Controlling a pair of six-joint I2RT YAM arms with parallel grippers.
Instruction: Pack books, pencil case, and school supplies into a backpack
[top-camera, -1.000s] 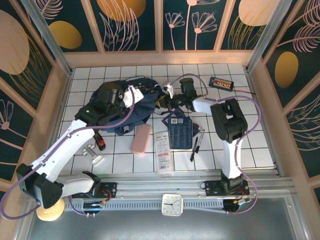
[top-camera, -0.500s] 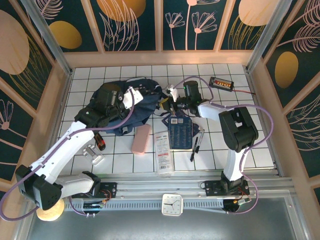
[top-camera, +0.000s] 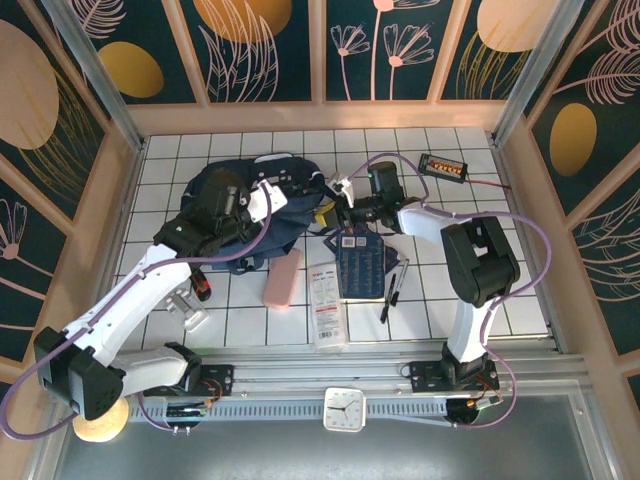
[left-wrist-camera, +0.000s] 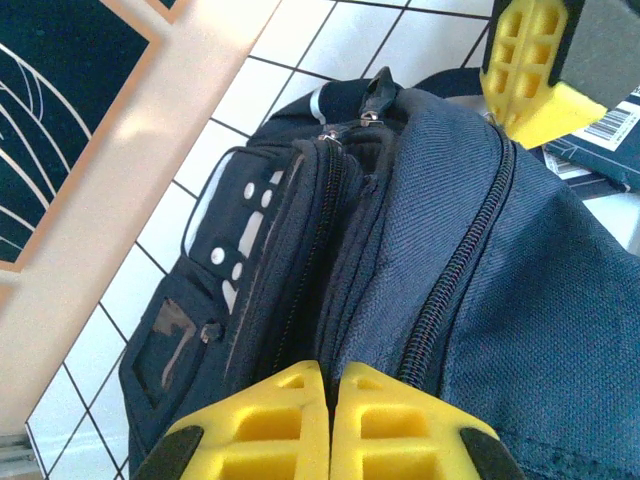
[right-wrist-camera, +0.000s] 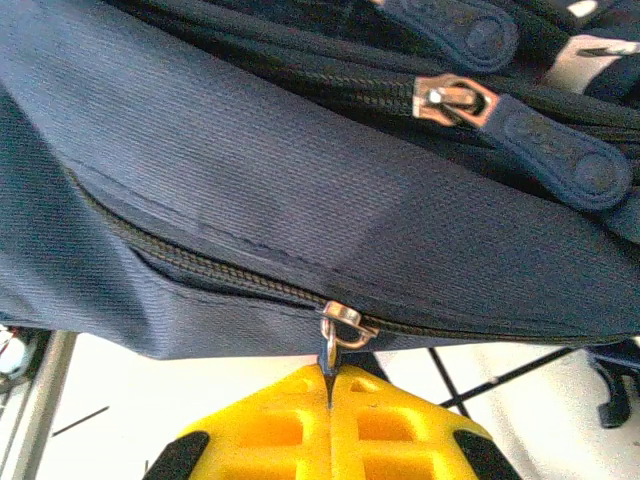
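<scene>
The navy backpack (top-camera: 250, 225) lies at the back left of the tiled table. My left gripper (left-wrist-camera: 330, 385) is shut on a fold of its fabric beside a closed zipper (left-wrist-camera: 455, 270). My right gripper (right-wrist-camera: 330, 378) is shut on a metal zipper pull (right-wrist-camera: 343, 327) at the backpack's right edge (top-camera: 318, 212); its yellow fingers (left-wrist-camera: 530, 60) show in the left wrist view. On the tiles in front lie the pink pencil case (top-camera: 283, 277), the navy book (top-camera: 360, 262), the white booklet (top-camera: 326, 305) and two dark pens (top-camera: 393, 285).
A black box with orange lights (top-camera: 441, 166) and its cable sit at the back right. A silver object (top-camera: 188, 308) and a red-black item (top-camera: 200, 285) lie under the left arm. Wooden walls close in the table on three sides. A white clock (top-camera: 344, 408) sits on the front rail.
The right arm's elbow has swung out to the right while its gripper stayed on the zipper pull at the backpack's edge. The left arm has barely shifted.
</scene>
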